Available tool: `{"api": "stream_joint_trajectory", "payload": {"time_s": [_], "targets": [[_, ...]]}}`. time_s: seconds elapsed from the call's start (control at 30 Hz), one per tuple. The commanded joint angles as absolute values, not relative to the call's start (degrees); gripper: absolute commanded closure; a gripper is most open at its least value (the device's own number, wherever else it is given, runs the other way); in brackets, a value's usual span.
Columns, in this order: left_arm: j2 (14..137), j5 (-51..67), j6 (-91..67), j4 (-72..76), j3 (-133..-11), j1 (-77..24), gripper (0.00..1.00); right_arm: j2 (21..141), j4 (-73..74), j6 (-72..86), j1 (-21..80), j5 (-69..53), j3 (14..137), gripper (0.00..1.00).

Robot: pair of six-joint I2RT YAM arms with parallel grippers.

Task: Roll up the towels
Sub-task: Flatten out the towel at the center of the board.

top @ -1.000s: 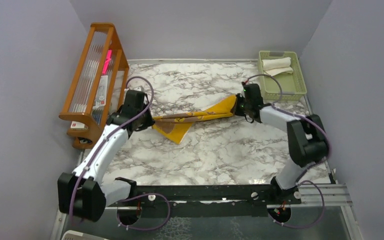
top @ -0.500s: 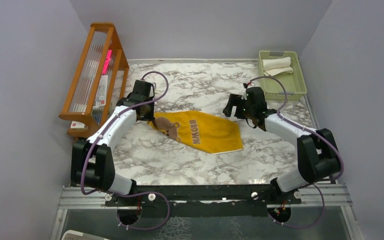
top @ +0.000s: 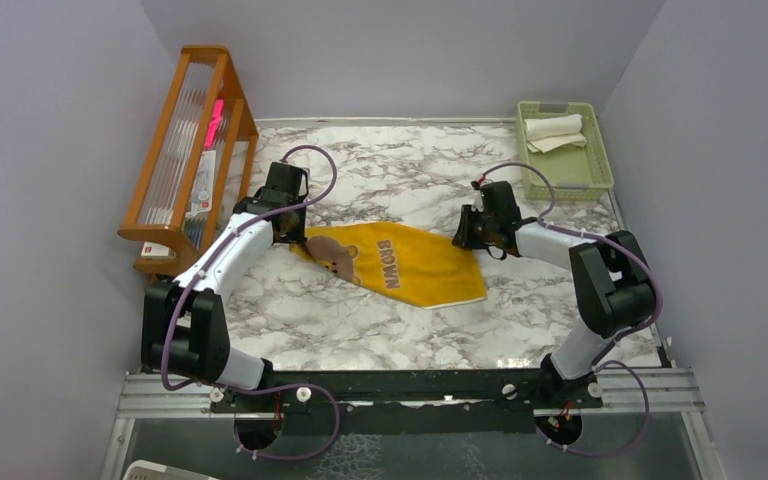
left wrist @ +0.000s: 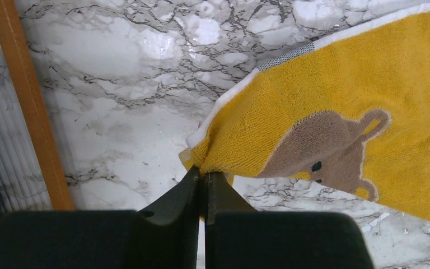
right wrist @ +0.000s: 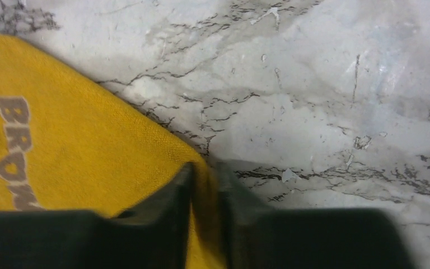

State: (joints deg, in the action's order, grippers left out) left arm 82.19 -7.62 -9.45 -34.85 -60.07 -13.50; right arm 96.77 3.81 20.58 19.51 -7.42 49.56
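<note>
The mustard yellow towel (top: 400,262), with a brown bear and the word BROWN on it, lies spread flat on the marble table. My left gripper (top: 295,238) is shut on its left corner, as the left wrist view (left wrist: 204,175) shows, with the cloth (left wrist: 341,95) bunched at the tips. My right gripper (top: 463,235) is at the towel's far right corner. In the right wrist view (right wrist: 204,168) its jaws stand narrowly apart with the yellow cloth (right wrist: 61,140) pinched between them. A cream-white towel (top: 552,128) lies rolled in the basket.
A pale green plastic basket (top: 600,172) stands at the back right corner. A wooden rack (top: 185,150) with clear panels stands along the left side, close to my left gripper; its frame shows in the left wrist view (left wrist: 25,101). Grey walls enclose the table.
One second ago both grippers held the towel stretched as a twisted strip. It now lies flat. The right gripper opened and lifted off, then came back down onto the right corner.
</note>
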Motion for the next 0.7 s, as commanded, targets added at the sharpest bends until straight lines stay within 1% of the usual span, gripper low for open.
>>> {"api": "stream_joint_trajectory", "payload": {"time_s": [0.0, 0.03, 0.07, 0.17, 0.27, 0.37, 0.43, 0.5, 0.57, 0.67], "targets": [[82.04, -11.27, -9.37, -34.62, -62.24, -13.07, 0.94, 95.58, 4.72, 20.30, 19.59, -13.32, 50.09, 0.92], [82.02, -11.74, -9.42, -34.55, -63.11, -12.86, 0.94, 94.60, 4.51, 20.98, 19.60, -15.32, 50.18, 0.99], [82.06, -11.88, -9.41, -34.56, -64.31, -12.46, 0.94, 93.63, 4.49, 21.46, 19.50, -16.69, 50.69, 1.00], [82.20, -11.68, -9.66, -34.68, -69.48, -10.82, 0.94, 89.24, 5.21, 22.51, 19.48, -17.32, 54.08, 1.00], [82.83, -11.17, -9.48, -35.22, -77.27, -9.25, 0.93, 85.96, 7.76, 21.27, 19.23, -13.99, 60.72, 1.00], [84.01, -11.62, -8.54, -36.86, -87.84, -8.64, 0.93, 83.21, 10.45, 19.70, 19.11, -9.81, 67.35, 1.00], [84.45, -12.02, -7.45, -37.91, -93.28, -8.53, 0.93, 80.84, 10.89, 18.97, 19.16, -7.24, 69.70, 1.00], [83.99, -12.48, -6.49, -39.16, -97.65, -8.55, 0.93, 77.49, 10.62, 18.32, 19.13, -5.62, 70.11, 1.00], [81.73, -11.97, -6.00, -40.52, -100.05, -8.53, 0.92, 72.78, 9.14, 17.23, 19.12, -6.67, 68.22, 1.00], [74.70, -10.42, -7.77, -41.86, -99.19, -8.53, 0.91, 64.83, 10.50, 17.35, 19.14, -8.79, 65.32, 1.00]]}}
